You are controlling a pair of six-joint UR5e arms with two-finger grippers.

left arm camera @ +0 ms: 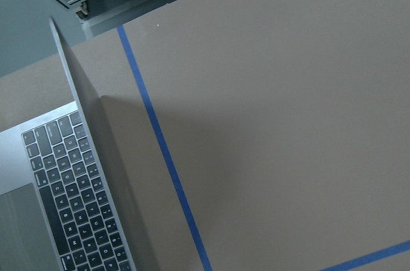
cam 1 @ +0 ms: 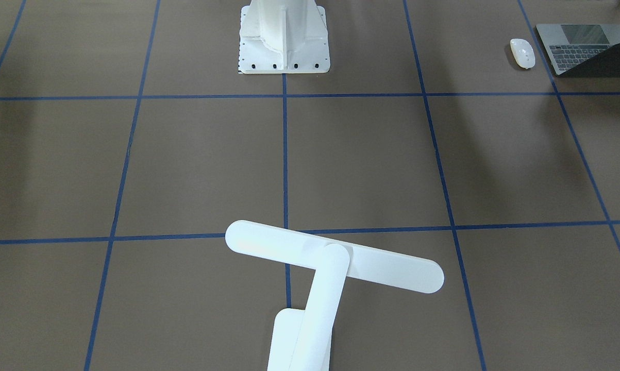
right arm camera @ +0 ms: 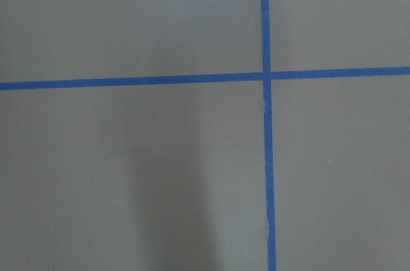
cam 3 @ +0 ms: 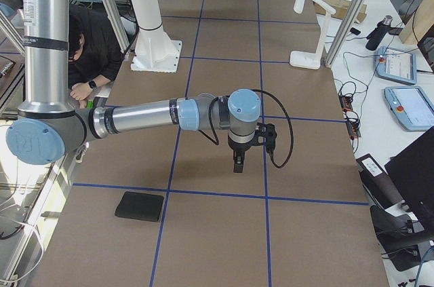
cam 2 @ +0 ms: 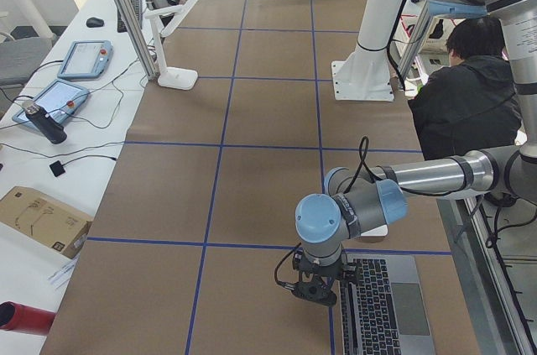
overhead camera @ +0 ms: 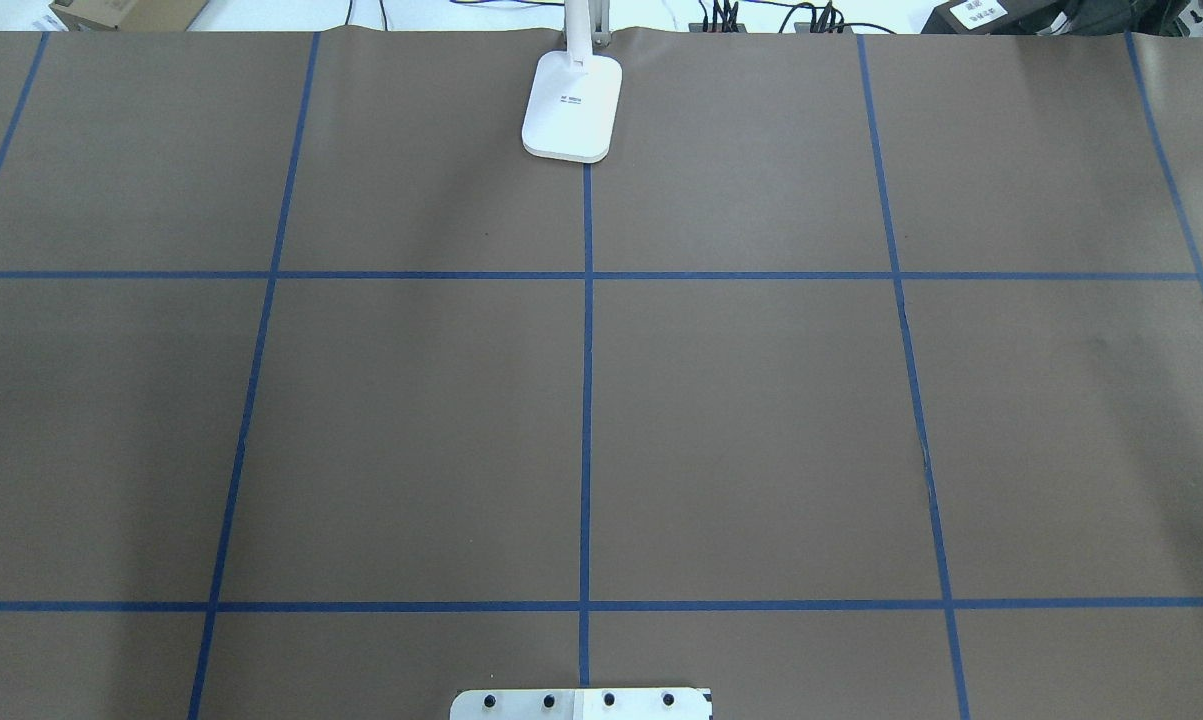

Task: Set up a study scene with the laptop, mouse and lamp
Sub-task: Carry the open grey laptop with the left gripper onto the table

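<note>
We see the laptop point(cam 1: 572, 51) lying open at the robot's left end of the worktop point(overhead camera: 761, 430), on the robot's side, with its keys facing up. The mouse point(cam 1: 522, 53) sits just beside it, not touching, on the side toward the pedestal point(cam 1: 284, 36).

The lamp point(cam 1: 335, 263) stands on the operators' edge, its base on the centre tape line point(overhead camera: 587, 400) straight across from the pedestal. Its bar head reaches out over the worktop.

The left gripper point(cam 2: 312, 293) points down just beside the laptop's keyboard edge, and its wrist camera shows the keys and the thin screen seen edge-on. It appears in a side view only, so we cannot tell how far it is open, but it holds nothing.

The right gripper point(cam 3: 237, 165) hangs over bare worktop near a tape crossing, well apart from all three things. We cannot tell how far it is open either, but it is empty too.

A black mat point(cam 3: 140, 206) lies at the robot's right end. A person in black point(cam 2: 466, 86) sits by the robot's side of the worktop.
</note>
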